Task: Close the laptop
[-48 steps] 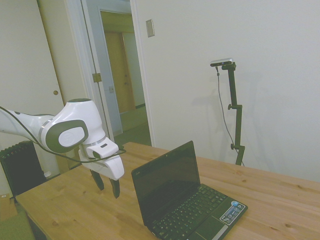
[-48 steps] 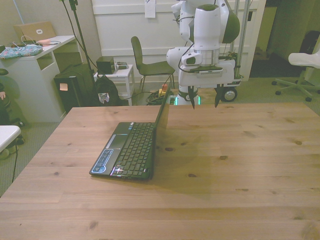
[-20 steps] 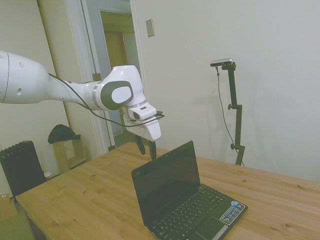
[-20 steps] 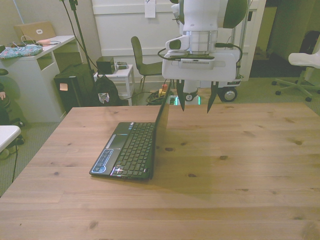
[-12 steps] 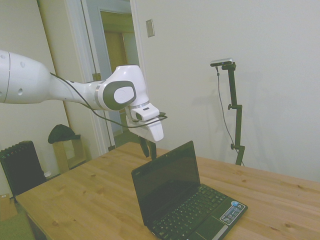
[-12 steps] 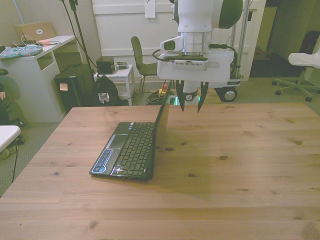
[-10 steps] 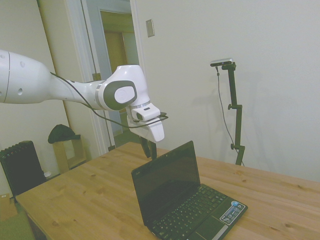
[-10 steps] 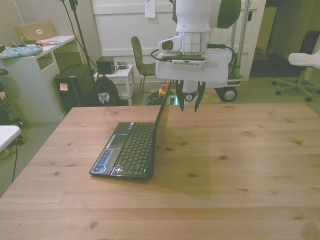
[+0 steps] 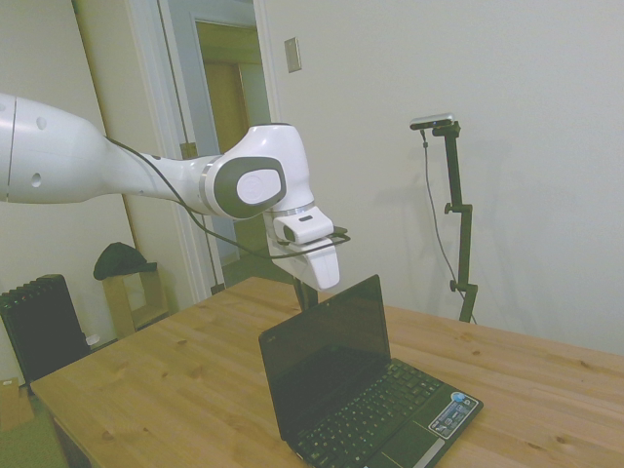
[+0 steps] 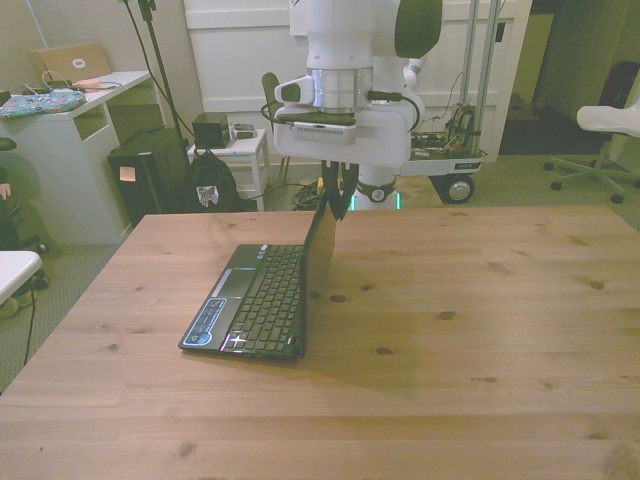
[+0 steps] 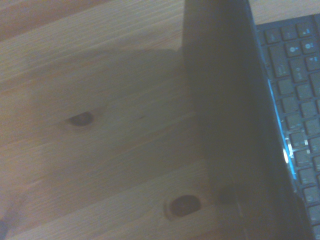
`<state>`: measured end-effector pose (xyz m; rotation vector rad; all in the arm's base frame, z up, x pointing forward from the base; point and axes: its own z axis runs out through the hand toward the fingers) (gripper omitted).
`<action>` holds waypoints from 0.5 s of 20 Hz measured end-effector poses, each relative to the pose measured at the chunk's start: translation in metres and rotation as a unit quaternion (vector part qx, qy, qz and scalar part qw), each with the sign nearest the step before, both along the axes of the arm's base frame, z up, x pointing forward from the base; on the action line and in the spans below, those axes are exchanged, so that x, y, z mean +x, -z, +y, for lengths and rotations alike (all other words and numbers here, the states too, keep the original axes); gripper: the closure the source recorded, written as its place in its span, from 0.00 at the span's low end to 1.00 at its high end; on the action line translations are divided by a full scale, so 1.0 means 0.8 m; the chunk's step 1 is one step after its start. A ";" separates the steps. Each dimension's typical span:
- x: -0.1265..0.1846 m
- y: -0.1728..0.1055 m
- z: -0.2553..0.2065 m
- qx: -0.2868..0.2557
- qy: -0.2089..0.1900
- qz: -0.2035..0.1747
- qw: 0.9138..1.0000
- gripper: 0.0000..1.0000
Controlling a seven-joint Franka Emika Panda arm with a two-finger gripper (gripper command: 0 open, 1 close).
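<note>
Laptop point(image 10: 262, 298) lid's top edge sits directly under end effector point(image 10: 335, 192), its fingers together.

A black laptop point(image 10: 262, 300) sits open on the wooden table point(image 10: 450, 330), toward the front view's left. Its screen stands almost straight up. The white arm's gripper point(image 10: 334, 193) points down right at the top edge of the screen. Its two dark fingers point(image 10: 329, 190) are close together. Behind the table are a green chair point(image 10: 290, 125) and a white desk point(image 10: 75, 135).
</note>
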<state>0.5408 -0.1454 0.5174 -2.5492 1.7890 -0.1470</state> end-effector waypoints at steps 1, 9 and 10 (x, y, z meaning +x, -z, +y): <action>-0.004 -0.001 -0.010 0.000 0.004 0.000 1.000 1.00; -0.063 0.040 -0.112 0.008 0.029 0.025 0.999 1.00; -0.069 0.050 -0.124 0.008 0.033 0.028 0.999 1.00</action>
